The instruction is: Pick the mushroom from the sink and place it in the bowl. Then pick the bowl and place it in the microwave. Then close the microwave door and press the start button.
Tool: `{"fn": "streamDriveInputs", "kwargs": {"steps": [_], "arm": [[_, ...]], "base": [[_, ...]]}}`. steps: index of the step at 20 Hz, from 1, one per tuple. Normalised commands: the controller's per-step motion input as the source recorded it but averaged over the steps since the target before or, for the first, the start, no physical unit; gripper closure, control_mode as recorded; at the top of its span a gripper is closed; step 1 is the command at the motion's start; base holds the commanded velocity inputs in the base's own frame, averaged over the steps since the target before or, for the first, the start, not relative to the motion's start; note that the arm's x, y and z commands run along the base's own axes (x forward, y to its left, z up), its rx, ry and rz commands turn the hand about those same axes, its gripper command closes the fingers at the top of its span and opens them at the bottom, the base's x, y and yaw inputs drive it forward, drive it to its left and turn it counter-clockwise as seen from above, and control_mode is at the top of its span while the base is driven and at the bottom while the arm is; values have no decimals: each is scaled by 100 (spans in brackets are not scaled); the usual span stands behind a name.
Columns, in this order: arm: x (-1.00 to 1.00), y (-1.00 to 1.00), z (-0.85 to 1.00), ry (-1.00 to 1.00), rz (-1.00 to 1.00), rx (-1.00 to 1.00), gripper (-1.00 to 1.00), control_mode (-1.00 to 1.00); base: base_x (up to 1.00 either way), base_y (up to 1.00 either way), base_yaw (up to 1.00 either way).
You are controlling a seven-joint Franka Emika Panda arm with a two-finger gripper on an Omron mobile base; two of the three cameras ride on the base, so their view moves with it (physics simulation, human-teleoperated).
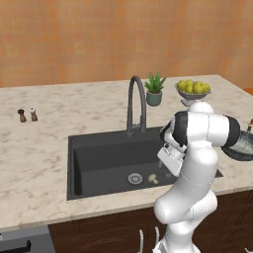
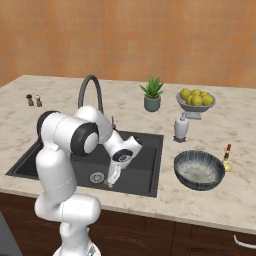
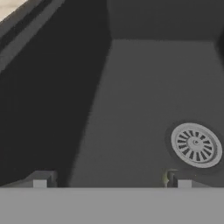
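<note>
Where drain (image 3: 196, 145) round, probably steel.

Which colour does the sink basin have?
Matte black sink, seen best in the left base view.

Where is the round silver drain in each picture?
Left base view: the drain is just below the middle, beside the mushroom.
Right base view: the drain is left of centre, low in the basin.
Hand view: the drain is at the right, below the middle.
Shared landmark: the black sink floor around it.
</note>
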Motion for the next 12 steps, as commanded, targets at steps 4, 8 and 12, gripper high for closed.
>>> {"fn": "streamDriveInputs", "kwargs": {"steps": [4,8,12], "arm": [[31,0,-23,-4,23,2,-100,-100],[28,0,-36,0,21,5,-100,-100],[24,0,-42,-1,18,9,-100,-100]], "base": [[0,0,0],[0,0,0],[0,0,0]]}}
